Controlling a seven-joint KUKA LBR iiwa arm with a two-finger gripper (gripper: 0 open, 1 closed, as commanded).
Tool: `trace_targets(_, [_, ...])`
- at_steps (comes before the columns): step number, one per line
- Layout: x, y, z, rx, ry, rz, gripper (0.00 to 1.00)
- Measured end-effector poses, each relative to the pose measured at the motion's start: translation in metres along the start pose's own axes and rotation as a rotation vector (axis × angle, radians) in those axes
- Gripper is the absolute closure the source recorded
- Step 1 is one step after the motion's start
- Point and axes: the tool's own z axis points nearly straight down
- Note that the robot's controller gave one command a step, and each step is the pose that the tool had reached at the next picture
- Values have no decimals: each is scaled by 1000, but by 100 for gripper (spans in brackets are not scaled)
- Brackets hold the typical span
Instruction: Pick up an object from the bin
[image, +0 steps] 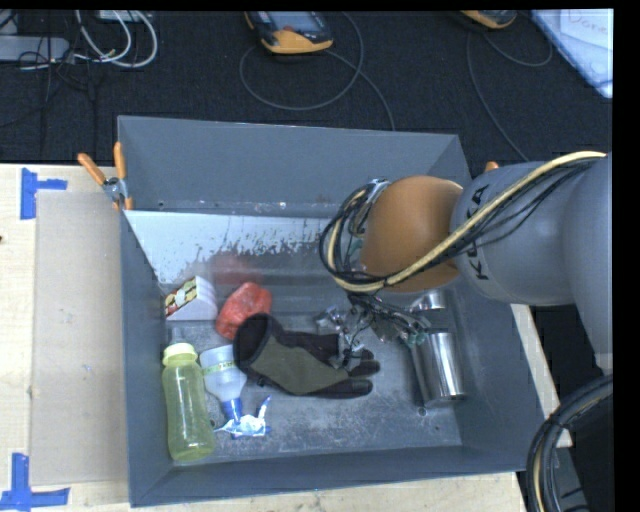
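My gripper (351, 332) hangs under the arm's wrist in the middle of the bin, right over the finger end of a dark olive and black glove (300, 366). The glove lies flat on the bin floor, its cuff to the left and its fingertips under the gripper. A shiny metal can (437, 362) lies on its side just right of the gripper. A crumpled red thing (243, 306) sits to the upper left of the glove's cuff.
Along the left side lie a yellow-green bottle (186, 404), a small clear plastic bottle (222, 372), a blue and white wrapper (245, 422) and a small white box (191, 298). The arm with its orange cover hides the bin's right rear.
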Motion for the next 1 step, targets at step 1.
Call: trace_targets(1, [17, 5, -44, -3, 4, 3, 100])
